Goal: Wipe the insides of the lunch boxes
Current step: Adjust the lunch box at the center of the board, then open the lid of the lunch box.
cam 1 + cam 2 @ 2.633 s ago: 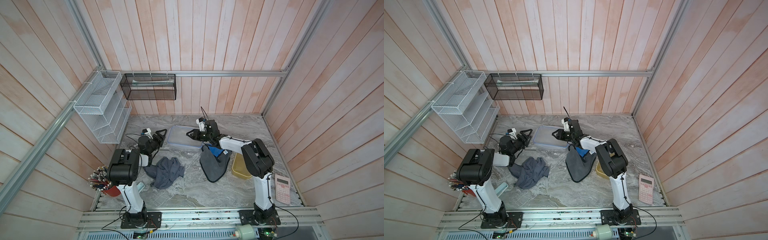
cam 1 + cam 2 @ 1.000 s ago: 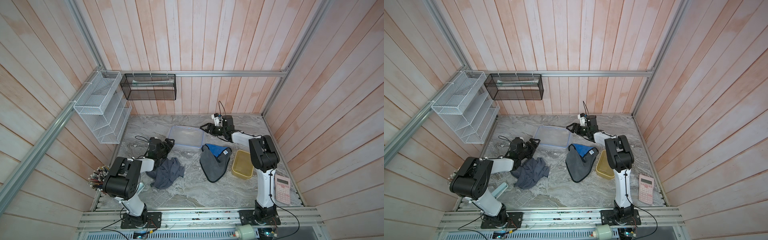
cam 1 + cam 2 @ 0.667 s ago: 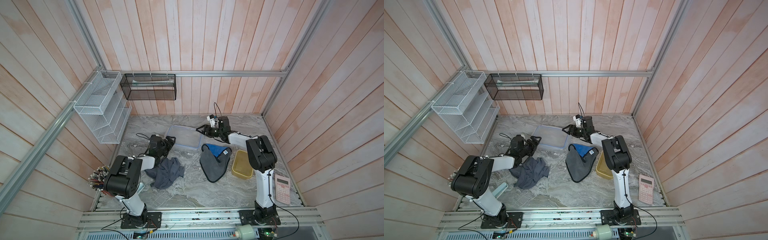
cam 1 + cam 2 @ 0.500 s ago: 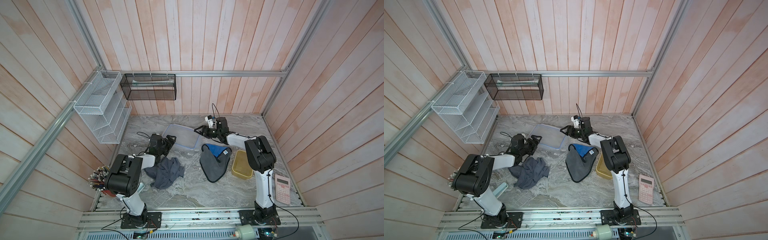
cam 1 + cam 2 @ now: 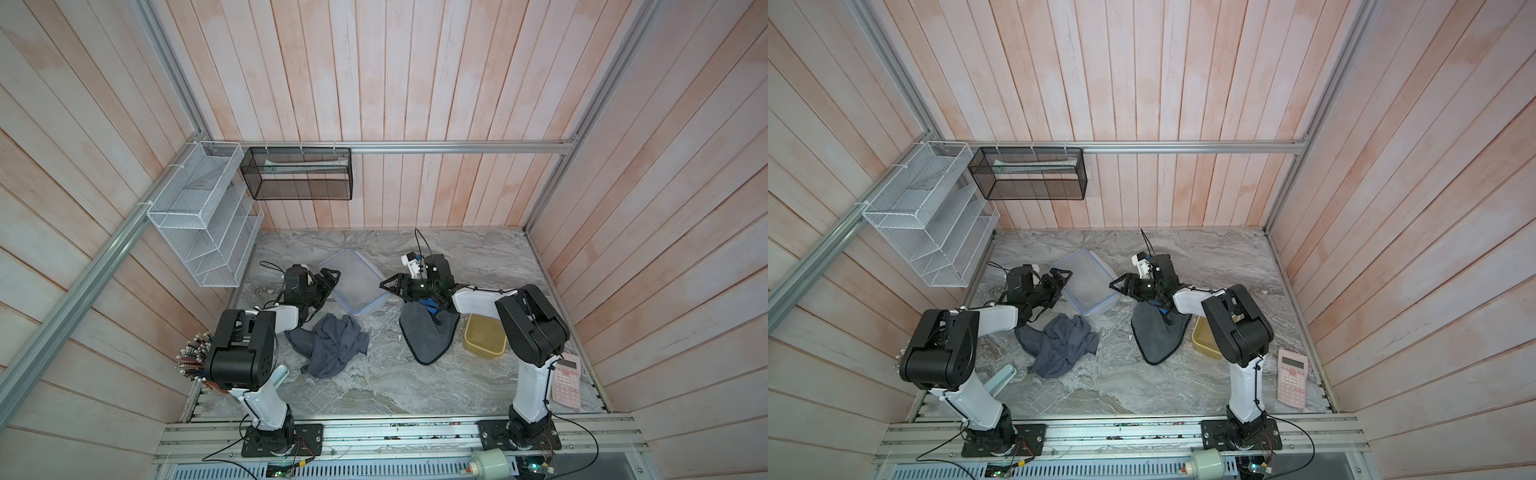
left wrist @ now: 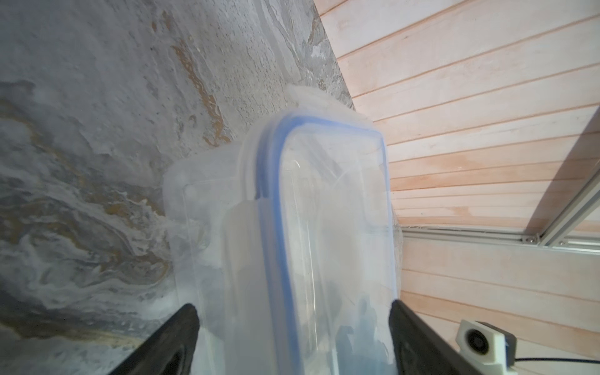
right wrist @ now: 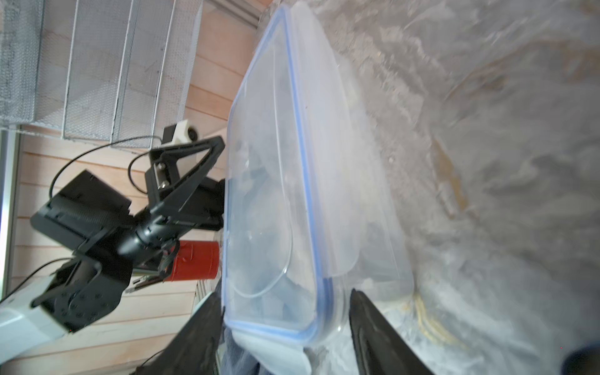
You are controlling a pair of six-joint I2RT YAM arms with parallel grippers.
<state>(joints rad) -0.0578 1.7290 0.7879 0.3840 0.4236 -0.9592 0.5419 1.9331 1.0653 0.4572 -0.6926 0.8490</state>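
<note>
With both grippers, left gripper (image 5: 330, 277) and right gripper (image 5: 386, 285), spread wide at opposite ends of the clear lunch box (image 5: 353, 286), unclosed, close squarely on its blue-rimmed lid (image 6: 324, 227) edge so it lifts without tipping.

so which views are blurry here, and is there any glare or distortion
Both wrist views are soft: the clear lunch box smears at its blue rim in the left wrist view, and the marble table streaks in the right wrist view. Both top views are sharp, but the wall planks bow like wide-angle distortion. No strong glare in any view.
</note>
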